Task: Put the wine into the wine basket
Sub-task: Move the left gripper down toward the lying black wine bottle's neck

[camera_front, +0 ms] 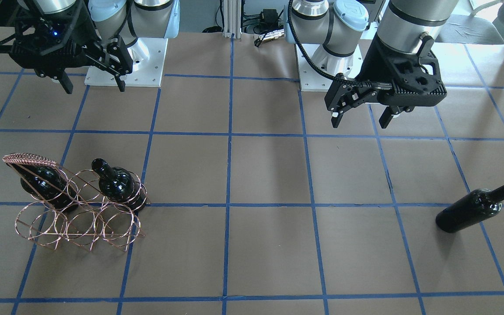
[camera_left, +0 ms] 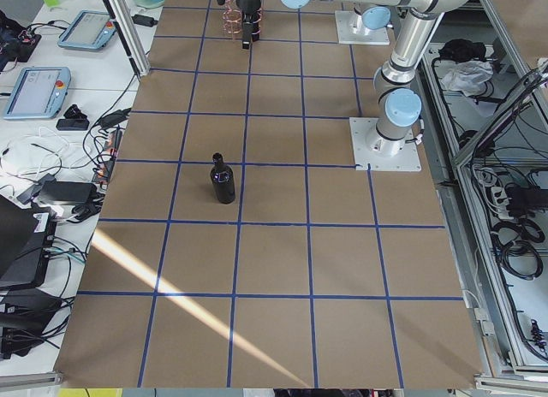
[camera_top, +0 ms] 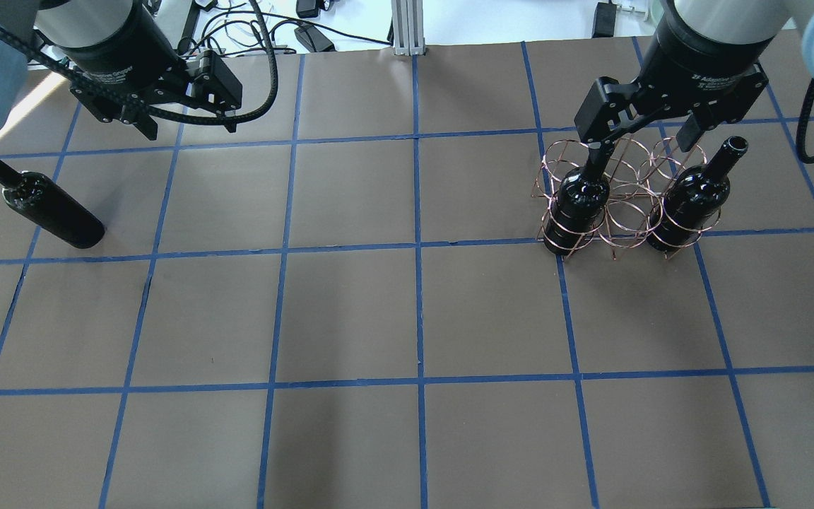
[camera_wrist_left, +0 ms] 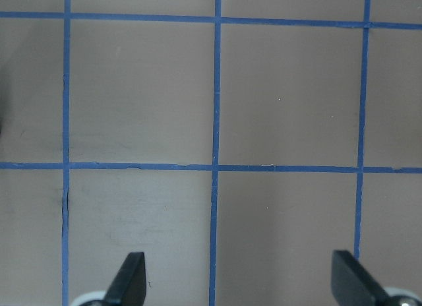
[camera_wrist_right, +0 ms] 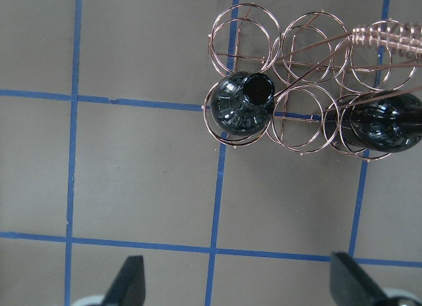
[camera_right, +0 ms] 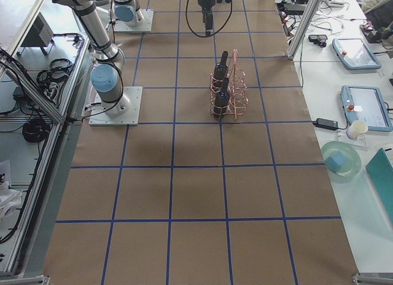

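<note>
A near-black wine bottle (camera_top: 46, 208) stands upright and alone on the table's left side; it also shows in the front view (camera_front: 475, 210) and the left view (camera_left: 223, 181). The copper wire basket (camera_top: 622, 205) stands on the right, its handle (camera_front: 29, 159) arched above. Two like bottles (camera_top: 580, 201) (camera_top: 689, 205) stand in the end hoops of the row nearer the robot. My left gripper (camera_top: 189, 129) is open and empty, above the table, apart from the lone bottle. My right gripper (camera_top: 651, 138) is open and empty, high above the basket (camera_wrist_right: 389, 37).
Brown paper with a blue tape grid covers the table. The arms' white base plates (camera_front: 125, 65) sit at the robot's edge. Tablets, cables and a cup (camera_right: 356, 130) lie on a bench along the table's edge opposite the robot.
</note>
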